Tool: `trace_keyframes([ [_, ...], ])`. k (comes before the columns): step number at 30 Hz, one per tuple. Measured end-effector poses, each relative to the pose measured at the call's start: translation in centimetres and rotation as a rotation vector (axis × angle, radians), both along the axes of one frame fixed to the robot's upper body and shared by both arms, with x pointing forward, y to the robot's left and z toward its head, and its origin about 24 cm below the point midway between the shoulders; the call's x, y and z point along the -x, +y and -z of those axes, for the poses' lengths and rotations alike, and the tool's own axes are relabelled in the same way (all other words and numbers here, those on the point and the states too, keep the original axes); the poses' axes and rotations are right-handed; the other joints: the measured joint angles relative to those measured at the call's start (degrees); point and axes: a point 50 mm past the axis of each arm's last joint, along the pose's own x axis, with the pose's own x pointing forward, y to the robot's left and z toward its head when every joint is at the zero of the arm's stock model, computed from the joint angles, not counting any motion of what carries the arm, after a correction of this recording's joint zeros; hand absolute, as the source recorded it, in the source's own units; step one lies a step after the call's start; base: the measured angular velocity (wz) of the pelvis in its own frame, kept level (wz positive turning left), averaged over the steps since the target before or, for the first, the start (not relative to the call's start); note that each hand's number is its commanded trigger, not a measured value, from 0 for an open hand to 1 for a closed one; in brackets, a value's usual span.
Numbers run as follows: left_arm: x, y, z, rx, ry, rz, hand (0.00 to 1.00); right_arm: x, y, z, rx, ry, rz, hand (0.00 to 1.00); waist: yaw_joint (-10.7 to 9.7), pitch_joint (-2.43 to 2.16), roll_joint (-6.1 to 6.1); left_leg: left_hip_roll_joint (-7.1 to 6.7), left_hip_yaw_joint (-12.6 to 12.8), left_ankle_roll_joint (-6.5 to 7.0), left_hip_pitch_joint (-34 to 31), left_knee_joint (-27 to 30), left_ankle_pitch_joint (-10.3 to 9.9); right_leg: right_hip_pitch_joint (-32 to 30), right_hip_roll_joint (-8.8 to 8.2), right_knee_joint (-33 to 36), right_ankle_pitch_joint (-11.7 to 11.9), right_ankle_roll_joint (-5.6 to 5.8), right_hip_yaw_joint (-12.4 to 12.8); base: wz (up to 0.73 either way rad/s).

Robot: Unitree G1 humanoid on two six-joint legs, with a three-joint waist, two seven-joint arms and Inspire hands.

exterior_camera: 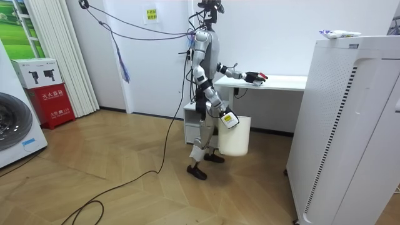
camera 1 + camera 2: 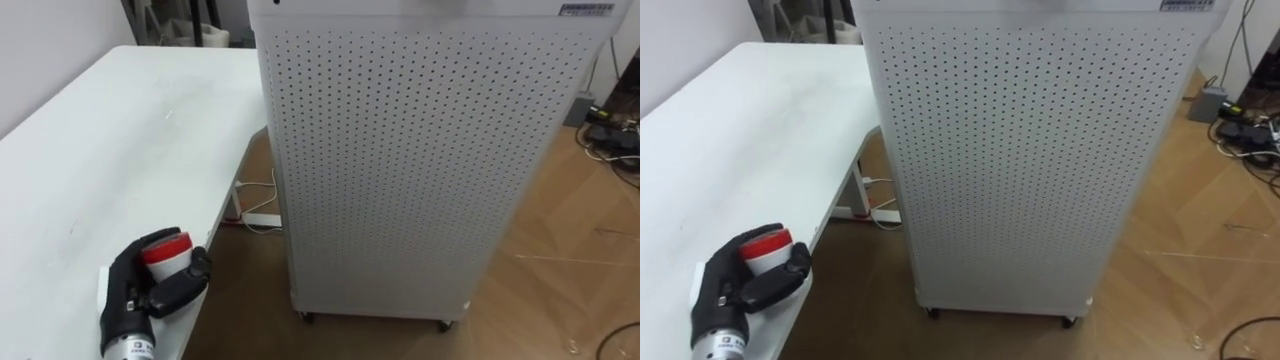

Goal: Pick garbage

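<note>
My left hand (image 2: 150,290) is shut on a small white cup with a red rim (image 2: 166,252), holding it just above the near right edge of the white table (image 2: 120,140). The room view shows the same hand (image 1: 252,77) stretched out over the table's end, with me standing beside it. My right hand (image 1: 228,119) hangs at my side, holding a white bin (image 1: 235,136) off the floor by its rim. Some crumpled white and blue litter (image 1: 339,34) lies on top of the tall white perforated cabinet (image 1: 350,125).
The perforated cabinet (image 2: 420,160) stands on castors close to the table's right side, with a narrow gap of wood floor between them. Cables and a power strip (image 2: 610,135) lie on the floor at the far right. A washing machine (image 1: 15,125) and a red box (image 1: 53,103) stand behind me.
</note>
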Motion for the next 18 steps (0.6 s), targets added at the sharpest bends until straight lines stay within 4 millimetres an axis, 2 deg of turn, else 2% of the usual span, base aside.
trace_keyframes([
  [5,0.0,-0.6,0.1,0.006,-0.003,0.017,1.0,-1.9,0.1,-0.8,0.014,-0.056,0.0,1.0,-0.2,0.08,-0.08,0.06,0.8,0.12,0.1,-0.1,0.1,-0.2,-0.13,0.2,0.0,0.01,0.4,-0.03],
  [8,-0.3,-1.0,-0.4,0.008,-0.023,0.037,1.0,-3.7,0.0,-1.6,0.038,-0.109,-0.001,1.0,-0.3,0.12,-0.18,0.02,1.0,0.44,-1.0,0.1,0.3,-1.2,-0.28,0.6,0.0,0.06,0.6,0.01],
  [11,-0.5,-2.3,-0.8,0.016,-0.04,0.118,1.0,-4.9,-0.2,-2.2,0.055,-0.145,0.007,1.0,0.2,0.19,-0.44,-0.18,1.3,0.62,-1.2,0.0,0.4,-1.2,-0.45,0.6,0.1,0.3,0.3,0.04],
  [16,-1.4,-5.8,-2.5,0.058,-0.124,0.287,1.0,-7.2,0.2,-3.5,0.021,-0.222,0.031,1.0,0.1,0.24,-0.72,-0.06,2.1,0.73,-2.3,0.0,0.5,-3.1,-0.72,1.5,0.2,0.4,1.3,-0.08],
  [18,-1.3,-6.9,-2.6,0.061,-0.122,0.353,1.0,-7.6,0.5,-3.8,0.018,-0.243,0.034,1.0,-0.5,0.26,-0.77,-0.02,2.5,0.74,-2.4,-0.1,0.5,-3.3,-0.77,1.6,0.2,0.41,1.6,-0.09],
])
